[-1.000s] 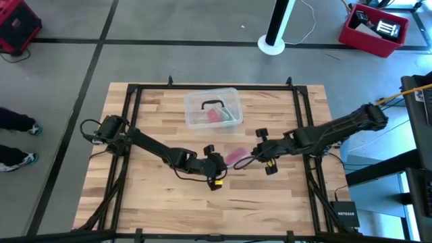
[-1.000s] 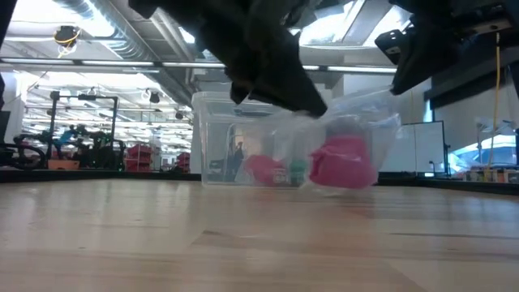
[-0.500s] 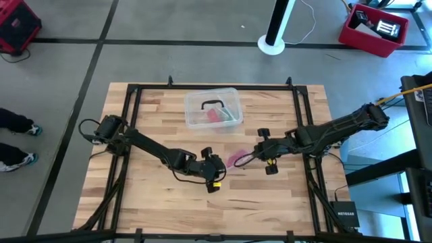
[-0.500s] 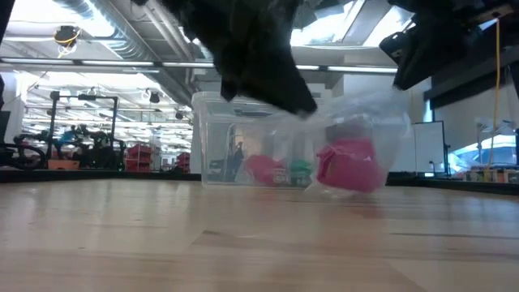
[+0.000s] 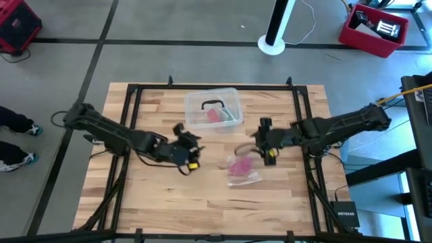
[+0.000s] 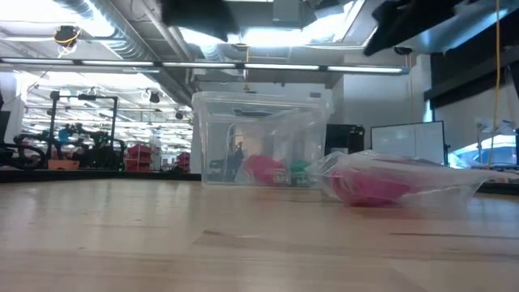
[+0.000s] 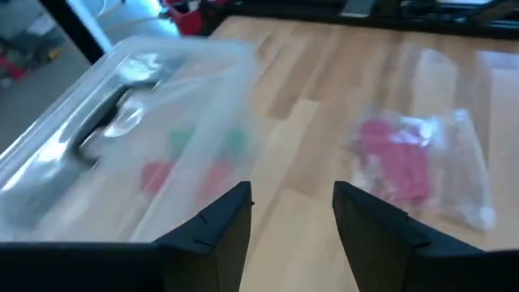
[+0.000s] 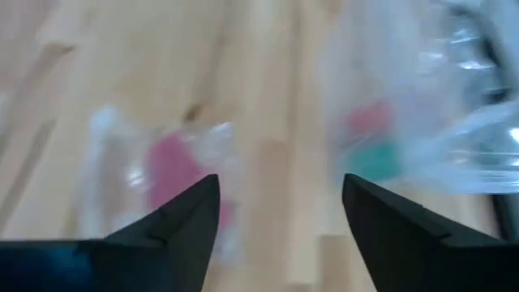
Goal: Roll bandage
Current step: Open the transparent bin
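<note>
The bandage (image 5: pixel 239 165) is a small pink roll inside a crumpled clear plastic wrapper (image 5: pixel 244 174) that lies flat on the table between the two arms. It also shows in the low view (image 6: pixel 371 186) and in both wrist views (image 7: pixel 396 166) (image 8: pixel 172 174). My left gripper (image 5: pixel 191 140) is open and empty, above the table to the left of the wrapper. My right gripper (image 5: pixel 260 140) is open and empty, above the table just to the far right of the wrapper.
A clear plastic box (image 5: pixel 213 108) with pink and green contents and a dark handle on its lid stands at the far middle of the table. A dark frame (image 5: pixel 132 94) runs round the table's edges. Bare wood lies toward the near edge.
Both grippers have let go of the wrapper, which they held up between them. It has dropped and now lies flat on the table, a little nearer the near edge. My left gripper has drawn back toward the table's left edge. My right gripper has risen and pulled slightly away.
</note>
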